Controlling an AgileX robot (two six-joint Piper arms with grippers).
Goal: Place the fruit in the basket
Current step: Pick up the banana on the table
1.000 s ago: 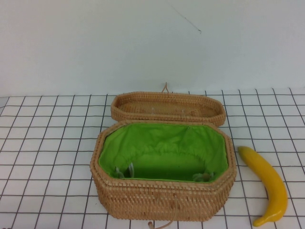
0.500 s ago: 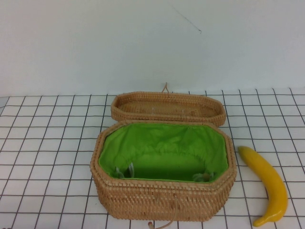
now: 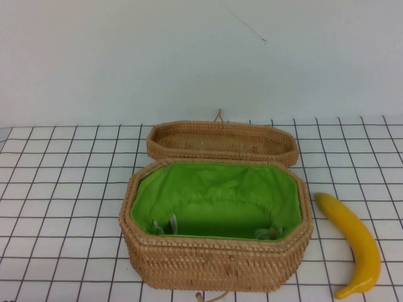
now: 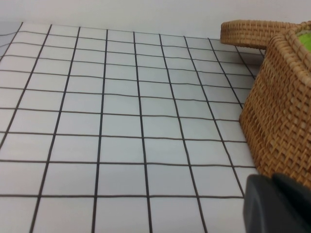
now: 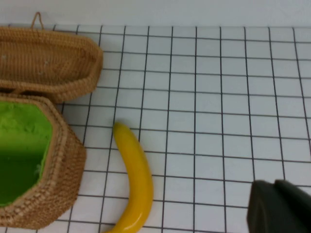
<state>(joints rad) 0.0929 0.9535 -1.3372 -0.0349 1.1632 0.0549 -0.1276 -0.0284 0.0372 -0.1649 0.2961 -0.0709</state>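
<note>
You're looking at a lab-style test bench, not a home. The tabletop (image 3: 63, 189) is a white sheet ruled with a black grid, and a plain white wall (image 3: 126, 56) backs it, staged with only props.

Left gripper (image 4: 278, 204): only a dark charcoal, matte block with a rounded corner and a faint vertical seam shows, low at the frame edge. Right gripper (image 5: 279, 206): matching dark charcoal, matte piece, likewise rounded and seamed; neither arm appears in the high view.
</note>
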